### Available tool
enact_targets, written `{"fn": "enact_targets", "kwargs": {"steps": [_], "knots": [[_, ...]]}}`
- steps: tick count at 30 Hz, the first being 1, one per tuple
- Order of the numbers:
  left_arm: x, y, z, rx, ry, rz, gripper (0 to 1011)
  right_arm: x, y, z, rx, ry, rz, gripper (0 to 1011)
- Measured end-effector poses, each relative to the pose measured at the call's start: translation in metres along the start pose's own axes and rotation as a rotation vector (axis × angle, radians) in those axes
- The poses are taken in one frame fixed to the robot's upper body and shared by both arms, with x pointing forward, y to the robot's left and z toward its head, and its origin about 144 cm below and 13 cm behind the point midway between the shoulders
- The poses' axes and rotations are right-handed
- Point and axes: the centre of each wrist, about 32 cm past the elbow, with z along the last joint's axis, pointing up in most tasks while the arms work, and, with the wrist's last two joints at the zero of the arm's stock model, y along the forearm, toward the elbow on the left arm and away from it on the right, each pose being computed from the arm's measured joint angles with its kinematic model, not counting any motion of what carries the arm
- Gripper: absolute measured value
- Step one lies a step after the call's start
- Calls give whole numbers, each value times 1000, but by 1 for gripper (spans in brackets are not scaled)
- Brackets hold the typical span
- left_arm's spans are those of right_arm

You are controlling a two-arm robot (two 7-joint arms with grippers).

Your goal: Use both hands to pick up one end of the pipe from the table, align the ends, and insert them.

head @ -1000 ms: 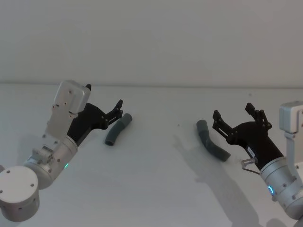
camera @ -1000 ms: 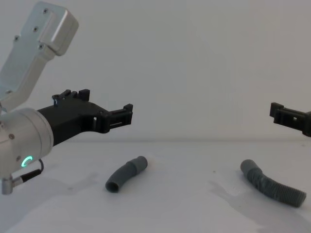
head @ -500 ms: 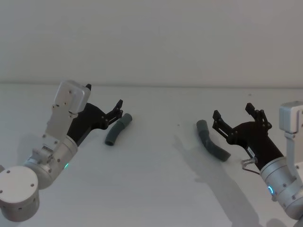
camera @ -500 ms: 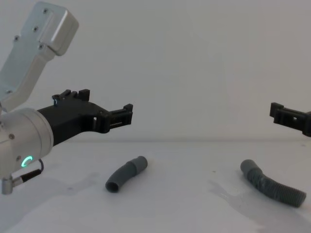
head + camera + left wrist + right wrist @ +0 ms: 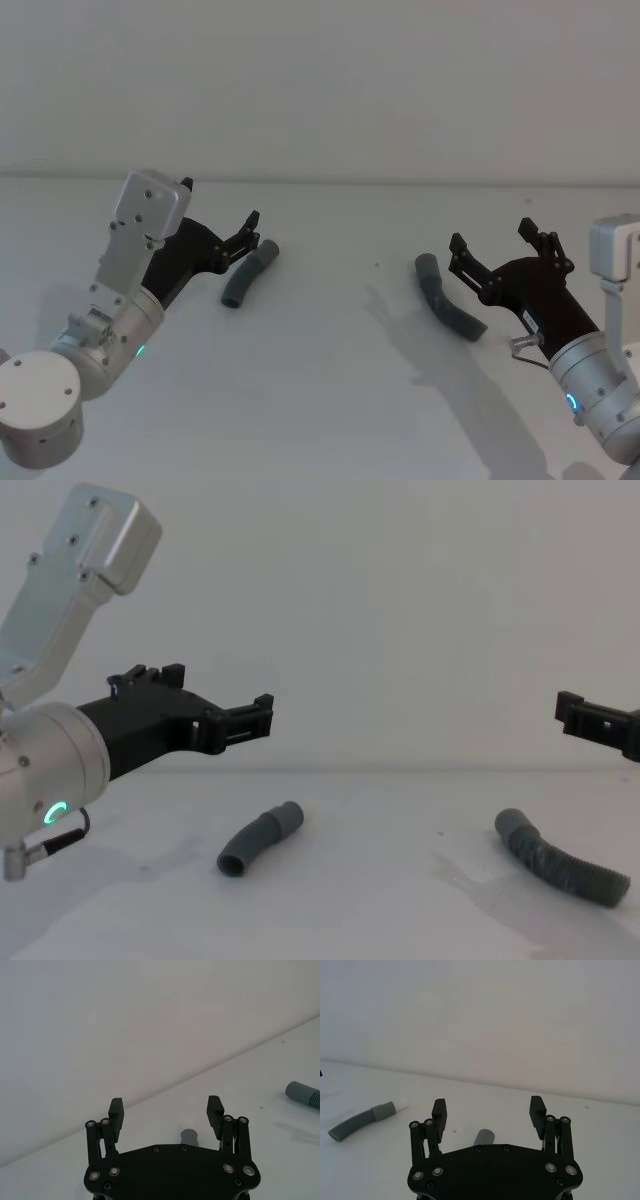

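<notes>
On the left gripper the fingers are standing wide apart and gripping nothing. In the left wrist view the round mouth of the short bent tube piece is peeking out between them, just past the black palm plate. In the chest view this gripper is hovering at the frame's left, clear above the tube, which is lying on the white table at lower centre-left. Its silver arm, with a green ring light glowing, is filling the left edge.

The right gripper is likewise holding its fingers spread wide, with nothing between them. It is hanging at the right of the head view, just beside the corrugated hose piece. That piece is lying flat on the table, its smooth end pointing toward the upper left of the frame. The gripper is probably floating above the hose, though the chest view is cropping it at the right edge.

The two tube pieces are lying well apart.
</notes>
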Motion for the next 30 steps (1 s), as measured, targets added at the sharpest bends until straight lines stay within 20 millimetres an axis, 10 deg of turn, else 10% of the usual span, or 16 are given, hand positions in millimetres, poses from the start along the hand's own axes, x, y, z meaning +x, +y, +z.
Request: {"fn": "enact_targets", "kwargs": {"steps": [30], "knots": [[0,0,0,0,0,0,1001,0,0,0,0,0,0,1002]]}}
